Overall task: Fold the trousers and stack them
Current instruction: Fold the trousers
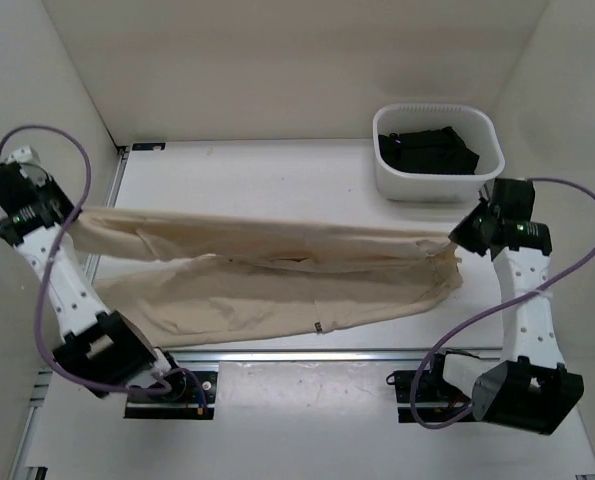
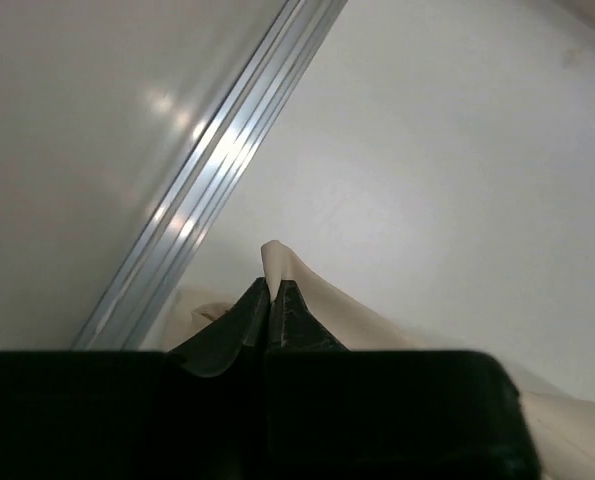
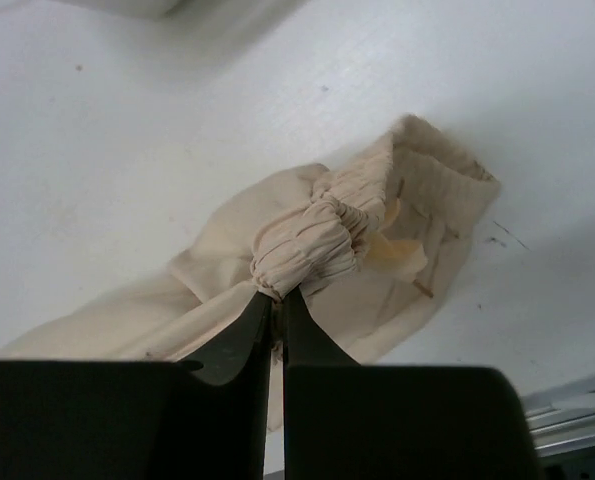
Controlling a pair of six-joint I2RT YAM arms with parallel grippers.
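Top external view: the desk (image 1: 277, 180) carries the trousers (image 1: 277, 275), stretched left to right across the middle. The upper edge is taut between both hands and the lower leg sags toward the near edge. A white basket (image 1: 432, 190) with dark clothes (image 1: 427, 150) sits far right, just beyond the waist end. Left hand (image 1: 77, 222) is at the cuff end, pressed together on a thin tip of cloth. The left wrist view shows only a small peak of fabric above the fingertips (image 2: 289, 310). Right hand (image 1: 455, 240) is pinching the bunched elastic waistband (image 3: 312, 235), jaws almost fully together on it.

Risks, as judged:
- **Cuff slip:** the left grip looks shallow, so extra pull apart could slip the cuff out and drop that end.
- **Skewed fold:** possibly only one leg or one layer is caught on the left, though it's hard to tell from the wrist view. A fold could then come out with the legs misaligned.
- **Loose leg:** the lower leg lies close to the near desk edge, so dragging could hang it over or snag the arm bases.
- **Basket:** the right hand is near it, and an outward swing could knock it.
- **Wall:** the left arm is close to the side wall, with little room.

Writing: none readable. A small dark mark (image 1: 318, 326) sits on the lower leg's edge, tag or stain, too small to read. No brand shows on the basket or arms.
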